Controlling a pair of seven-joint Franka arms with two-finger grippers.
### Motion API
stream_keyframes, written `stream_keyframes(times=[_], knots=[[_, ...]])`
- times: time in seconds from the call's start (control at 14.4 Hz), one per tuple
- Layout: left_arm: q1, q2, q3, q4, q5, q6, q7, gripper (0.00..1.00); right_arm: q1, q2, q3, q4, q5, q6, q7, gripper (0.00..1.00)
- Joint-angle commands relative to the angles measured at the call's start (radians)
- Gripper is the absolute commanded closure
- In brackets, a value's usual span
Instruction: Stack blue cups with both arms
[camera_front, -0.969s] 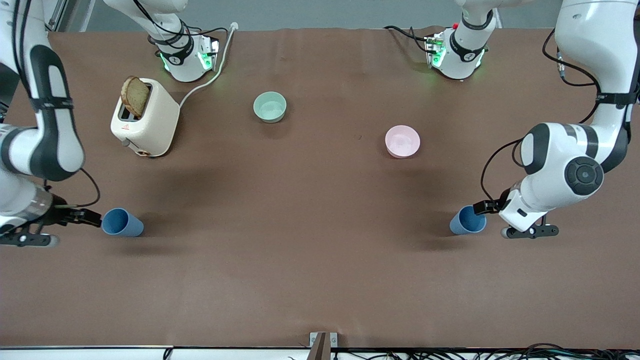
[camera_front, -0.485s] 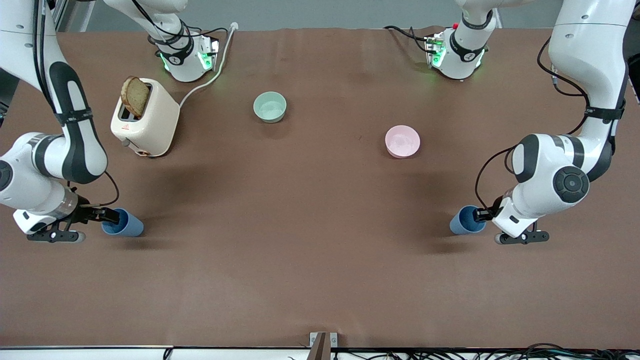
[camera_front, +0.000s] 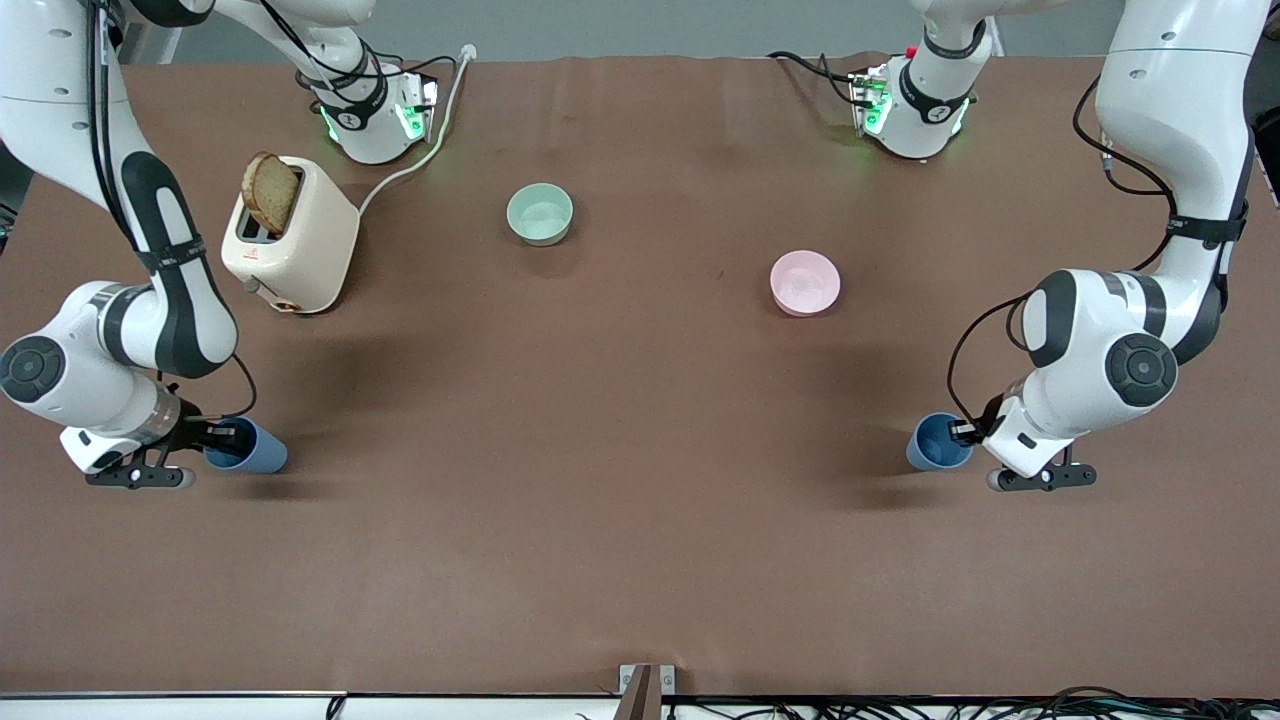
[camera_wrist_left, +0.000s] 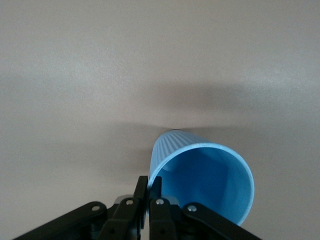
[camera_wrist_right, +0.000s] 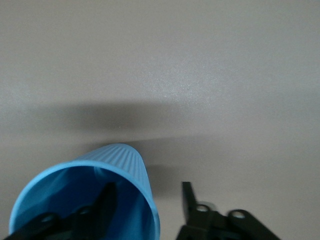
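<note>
- Two blue cups stand upright on the brown worktop (camera_front: 640, 560) in the front view, long axes vertical, mouths up, well apart and about equally near the front camera. One cup (camera_front: 247, 447) is at the right arm's end, the other cup (camera_front: 937, 443) at the left arm's end.
- In the same view the right tool (camera_front: 222, 434) is at the rim of its cup, and the left tool (camera_front: 965, 431) is at the rim of the other cup, on the side toward the worktop's edge. Both cups rest on the worktop.
- Farther from the camera sit a pink bowl (camera_front: 805, 282), a green bowl (camera_front: 540, 213) and a cream toaster (camera_front: 290, 236) with a slice of toast (camera_front: 270, 192) sticking up from its slot.
- Left wrist view: the ribbed cup (camera_wrist_left: 202, 175) shows its open mouth toward the camera, its narrower base pointing away. The left tool (camera_wrist_left: 149, 192) has its fingers (camera_wrist_left: 141, 191) drawn together, pinching the cup's wall at the rim, one finger inside and one outside.
- Right wrist view: the cup (camera_wrist_right: 87, 200) again shows its mouth toward the lens, base pointing away. The right tool (camera_wrist_right: 147, 200) is spread apart and straddles the wall: one finger (camera_wrist_right: 106, 200) is inside the cup, the other is outside, clear of the wall.
</note>
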Motion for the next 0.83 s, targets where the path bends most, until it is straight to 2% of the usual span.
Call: stream_keyframes(times=[0.0, 0.07, 0.21, 0.28, 0.42, 0.62, 0.76], knots=[[-0.02, -0.1, -0.02, -0.002, 0.007, -0.091, -0.02, 1.0, -0.014, -0.011, 0.015, 0.0, 0.014, 0.0, -0.005, 1.0], [-0.031, -0.132, -0.047, 0.003, 0.007, -0.128, -0.036, 1.0, -0.014, -0.011, 0.015, 0.003, 0.016, -0.005, -0.005, 1.0], [-0.033, -0.165, -0.156, 0.007, 0.005, -0.16, -0.137, 1.0, -0.018, -0.023, 0.014, 0.014, 0.016, -0.023, -0.015, 1.0], [-0.033, -0.162, -0.223, 0.009, 0.007, -0.16, -0.23, 1.0, -0.023, -0.029, 0.014, 0.049, 0.016, -0.081, -0.034, 1.0], [-0.074, -0.142, -0.316, 0.019, 0.013, -0.159, -0.39, 1.0, -0.026, -0.05, 0.015, 0.126, 0.03, -0.212, -0.034, 1.0], [-0.261, -0.049, -0.316, 0.075, 0.036, -0.156, -0.602, 1.0, -0.02, -0.078, 0.014, 0.226, 0.108, -0.35, -0.031, 1.0], [-0.341, 0.031, -0.319, 0.136, 0.103, -0.15, -0.781, 1.0, -0.015, -0.078, 0.015, 0.304, 0.132, -0.434, -0.028, 1.0]])
